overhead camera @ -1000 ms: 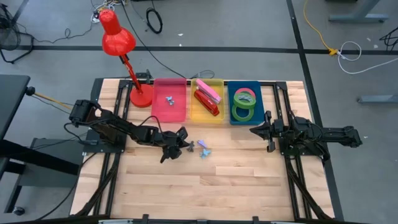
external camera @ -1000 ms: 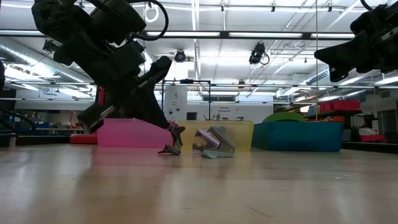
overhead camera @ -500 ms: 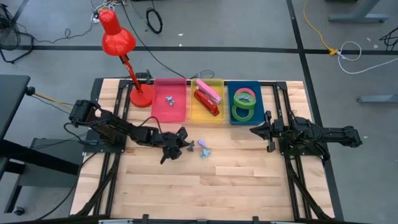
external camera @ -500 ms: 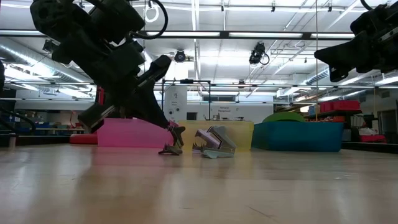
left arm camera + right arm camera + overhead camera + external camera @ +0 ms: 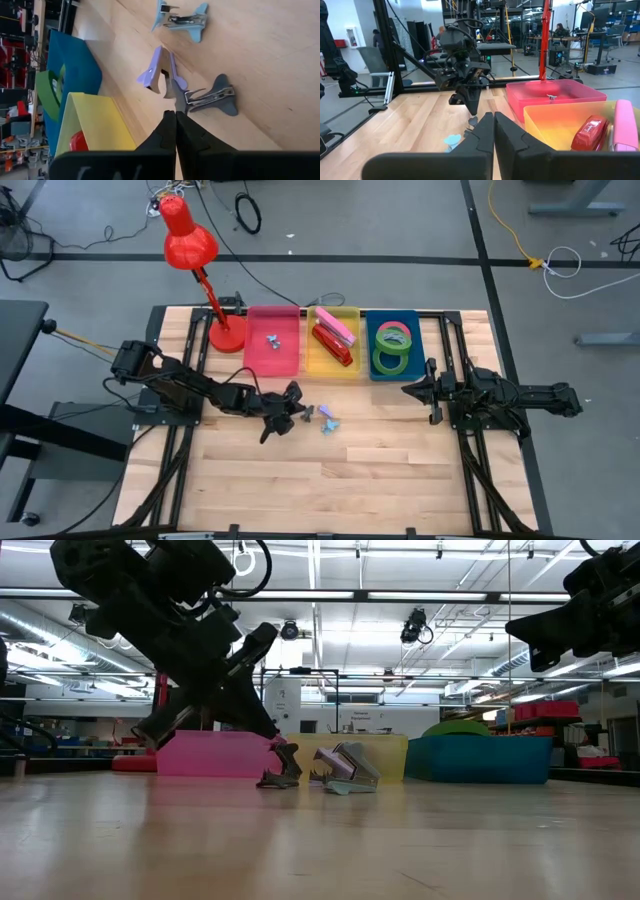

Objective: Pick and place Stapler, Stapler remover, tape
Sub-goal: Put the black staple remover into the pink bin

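Staple removers lie loose on the surface [image 5: 380,480] in a small cluster in front of the trays: a grey one [image 5: 214,97], a lilac one [image 5: 161,75] just beside it, and a light blue one [image 5: 181,17] a little farther off. In the left wrist view the grey remover sits right at the tips of the left pincer [image 5: 175,116], with its long axis running crosswise to the fingers. That pincer is pressed fully shut, and it looks to be touching the grey remover's claw end, though I cannot tell whether it has a real hold. The pink tray [image 5: 272,338] already holds one remover and lies behind the cluster and to its left, on the left arm's side. The right pincer [image 5: 412,391], closed and empty, waits well apart by the blue tray [image 5: 394,340], so the left arm is plainly the nearer.
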Tool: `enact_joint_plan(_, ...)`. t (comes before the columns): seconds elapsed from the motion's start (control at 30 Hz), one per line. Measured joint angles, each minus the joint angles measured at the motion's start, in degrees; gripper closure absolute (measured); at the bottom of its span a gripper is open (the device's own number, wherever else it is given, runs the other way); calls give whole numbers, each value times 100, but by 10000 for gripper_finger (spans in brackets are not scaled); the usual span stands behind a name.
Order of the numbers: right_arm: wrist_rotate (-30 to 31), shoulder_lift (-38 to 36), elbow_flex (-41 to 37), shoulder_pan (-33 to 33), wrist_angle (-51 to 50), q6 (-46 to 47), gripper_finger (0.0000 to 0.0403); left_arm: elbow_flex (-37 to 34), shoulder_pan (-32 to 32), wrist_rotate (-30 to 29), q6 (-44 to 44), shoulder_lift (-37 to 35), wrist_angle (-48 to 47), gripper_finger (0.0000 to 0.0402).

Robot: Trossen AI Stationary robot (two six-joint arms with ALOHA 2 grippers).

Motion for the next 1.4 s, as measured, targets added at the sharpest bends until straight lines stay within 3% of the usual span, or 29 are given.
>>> enact_joint_plan(0.27,2,0,0,-1,1,0,387,0,-158,-965,0,0,-23,394)
enact_joint_plan(0.57,1,0,0,0,0,0,387,0,-244,-938,-822,0,-49,390)
enact_joint_plan(0.73,0,0,0,-2,2,0,387,0,-243,-1109,-1250,-2,-311,350)
enact_joint_plan(0.93,0,0,0,0,0,0,387,31,-287,-1136,-1369,-2,-461,276)
enact_joint_plan(1.13,2,0,0,-1,2,0,387,457,-371,-1109,-1601,-2,-1062,208)
enact_joint_plan(1.4,0,0,0,0,0,0,387,520,-356,-1056,-1479,-4,-1222,197)
